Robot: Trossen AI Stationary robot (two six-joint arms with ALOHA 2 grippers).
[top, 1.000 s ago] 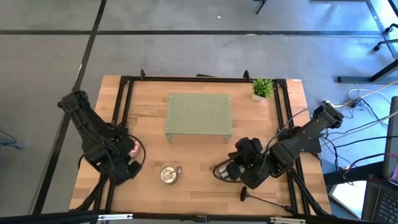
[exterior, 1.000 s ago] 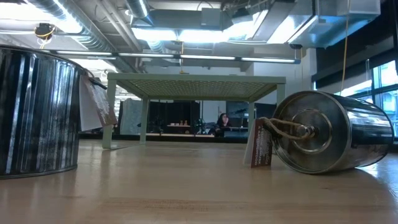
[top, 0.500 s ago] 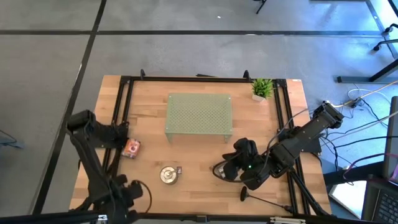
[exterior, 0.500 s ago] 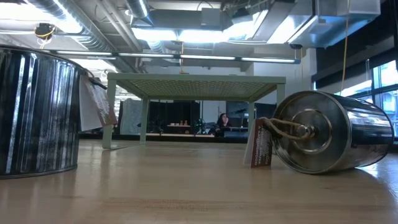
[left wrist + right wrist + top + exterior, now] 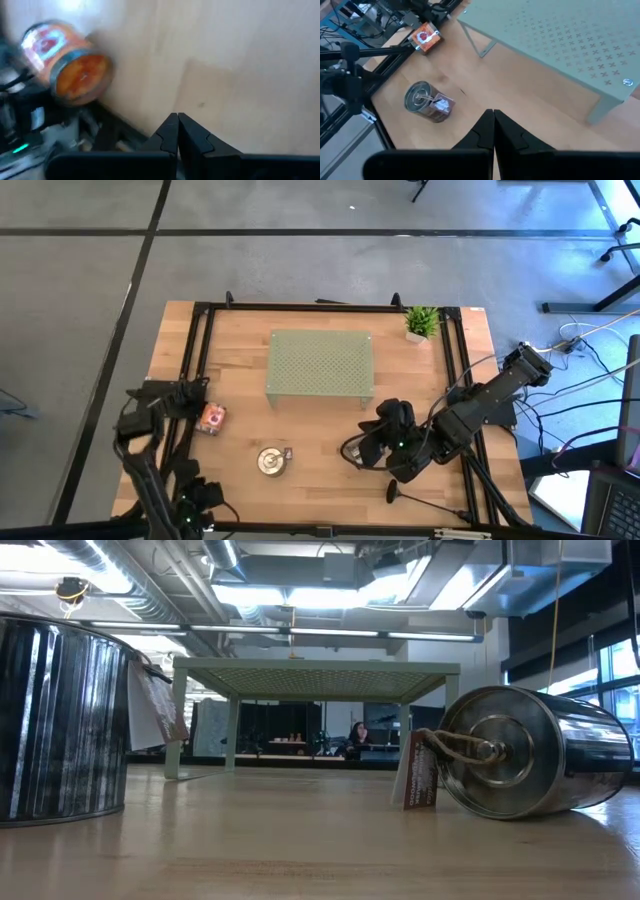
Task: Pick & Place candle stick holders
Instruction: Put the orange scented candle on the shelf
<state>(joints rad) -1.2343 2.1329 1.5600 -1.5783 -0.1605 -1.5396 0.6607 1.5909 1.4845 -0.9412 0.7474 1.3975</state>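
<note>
holder: one black candle stick holder (image 5: 415, 500) lies flat on the table (image 5: 240, 380) at its front edge, just beside the right gripper, not held
right gripper (image 5: 372, 448): fingers pressed together, empty, over the table's right front
silver can (image 5: 270, 462): well apart from right gripper, toward the left arm
green rack (image 5: 320, 367): beyond right gripper, mid-table
left gripper (image 5: 177, 131): fingers pressed together, empty, at left front edge
orange can (image 5: 211, 418): near left gripper, on its side

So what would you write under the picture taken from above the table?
Both arms are near the table's front edge, left gripper and right gripper shut, with a green perforated stand, silver can and orange can.
</note>
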